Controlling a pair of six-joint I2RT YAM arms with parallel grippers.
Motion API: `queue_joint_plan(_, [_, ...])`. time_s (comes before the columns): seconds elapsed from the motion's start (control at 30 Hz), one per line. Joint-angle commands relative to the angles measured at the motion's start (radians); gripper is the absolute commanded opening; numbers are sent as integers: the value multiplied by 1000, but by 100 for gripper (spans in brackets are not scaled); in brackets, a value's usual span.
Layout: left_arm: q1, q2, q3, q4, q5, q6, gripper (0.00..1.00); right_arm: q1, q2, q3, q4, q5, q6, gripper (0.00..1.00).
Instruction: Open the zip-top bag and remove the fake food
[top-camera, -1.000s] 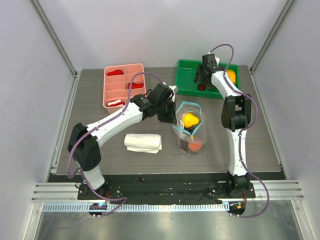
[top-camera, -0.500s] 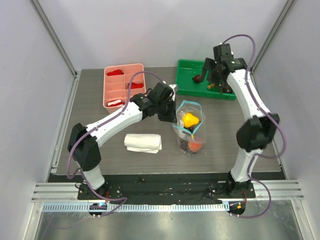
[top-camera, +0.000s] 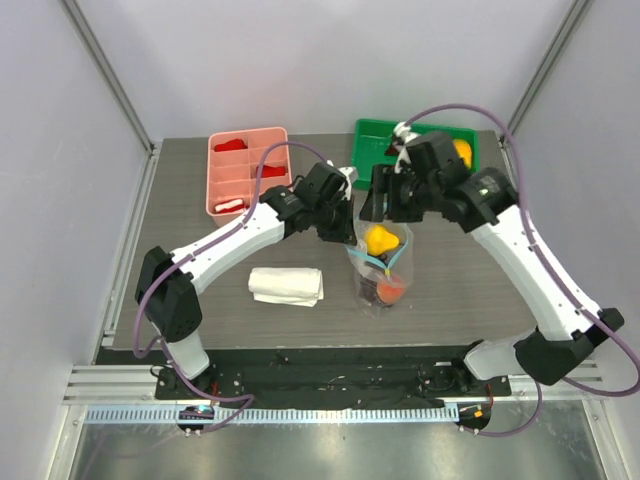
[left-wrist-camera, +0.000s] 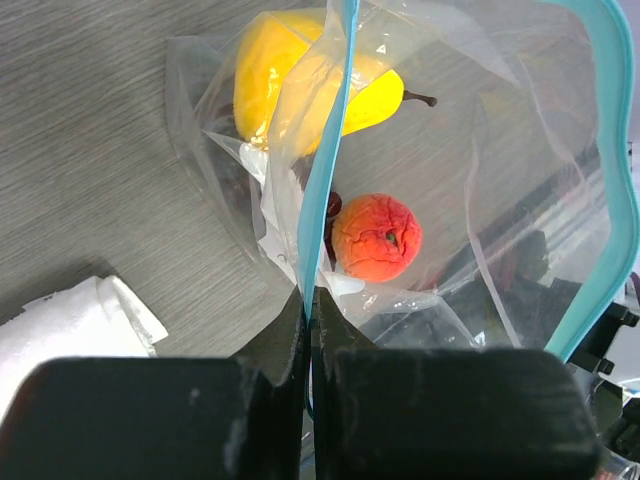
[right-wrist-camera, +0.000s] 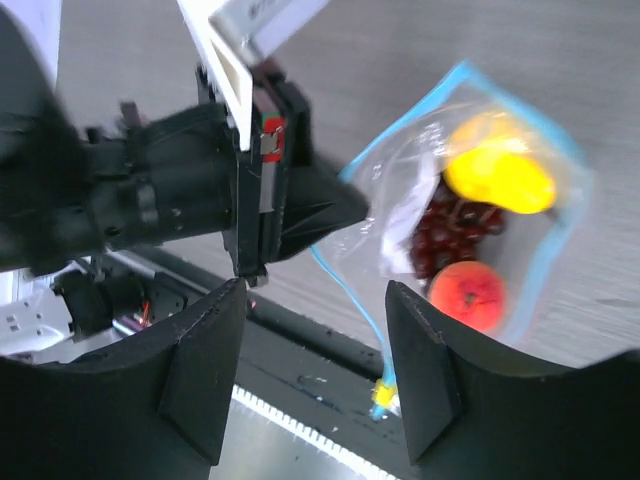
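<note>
Item 1. Table (top-camera: 500, 270): grey wood-grain top, bearing everything listed below.

Item 2. Left gripper (left-wrist-camera: 308, 300): jaws are pressing tight together, pinching the blue zip strip at one lip of the zip-top bag (top-camera: 378, 262) and holding that lip up. In the overhead view the gripper (top-camera: 335, 225) is sitting at the bag's left side.

Item 3. Right gripper (right-wrist-camera: 315, 290): jaws are standing well apart with nothing between them. It is hovering above the bag's far edge (top-camera: 385, 205), fingers pointing down toward the mouth.

Item 4. Pink tray (top-camera: 248, 140), far left, and green tray (top-camera: 365, 170), far centre. Both are lying apart from the bag.

Item 5. White cloth (top-camera: 287, 286): folded, lying left of the bag.

Item 6. Zip-top bag: lying at mid-table between the two grippers, its mouth gaping.

Item 7. Fake food (top-camera: 380, 240): some pieces in view here are sitting inside the bag, namely a yellow piece (left-wrist-camera: 300, 70), a red-orange piece (left-wrist-camera: 375, 237) and dark grapes (right-wrist-camera: 450, 235).

Step in hand, as judged: opening looks done and removal is under way.

Next move, as judged: the right gripper is needing to drop through the mouth, close on the uppermost yellow piece and miss the film, while the left is anchoring the lip.
</note>
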Motion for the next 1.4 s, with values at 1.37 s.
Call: queue_joint_plan(1.37, [33,79,41,29,-47,10,0,-8,109,-848,965,138,-767,80])
